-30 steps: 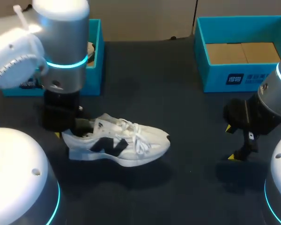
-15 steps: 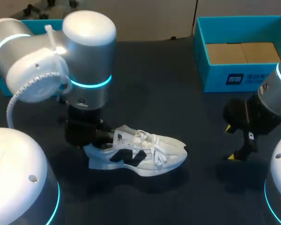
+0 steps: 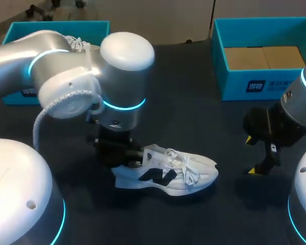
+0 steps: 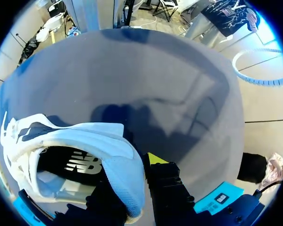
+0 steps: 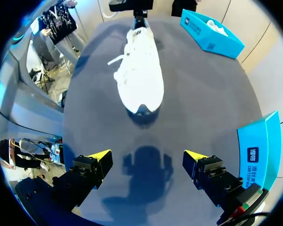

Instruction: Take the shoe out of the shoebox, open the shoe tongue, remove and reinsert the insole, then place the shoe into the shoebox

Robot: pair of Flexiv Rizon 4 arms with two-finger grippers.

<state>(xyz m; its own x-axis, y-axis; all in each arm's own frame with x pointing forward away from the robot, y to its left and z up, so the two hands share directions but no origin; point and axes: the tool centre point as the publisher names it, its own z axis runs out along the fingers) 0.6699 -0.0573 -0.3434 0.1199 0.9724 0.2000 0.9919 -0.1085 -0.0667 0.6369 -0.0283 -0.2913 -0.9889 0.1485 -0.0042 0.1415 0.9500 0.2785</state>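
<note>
While left fingers [image 4: 154, 158] clamp the shoe [image 3: 168, 173], right fingers [image 5: 98, 155] stand spread.

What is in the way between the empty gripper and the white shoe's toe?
Nothing I can see. The right gripper is open, and only dark table lies between it and the white shoe toe. The left gripper grips the heel at the far end.

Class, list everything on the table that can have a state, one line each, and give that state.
shoe: out of the box, upright just above the table, heel gripped.
left gripper: jaws shut on the shoe's heel collar.
right gripper: jaws open, empty.
right shoebox: open, no shoe inside.
left shoebox: open, something white inside.
</note>
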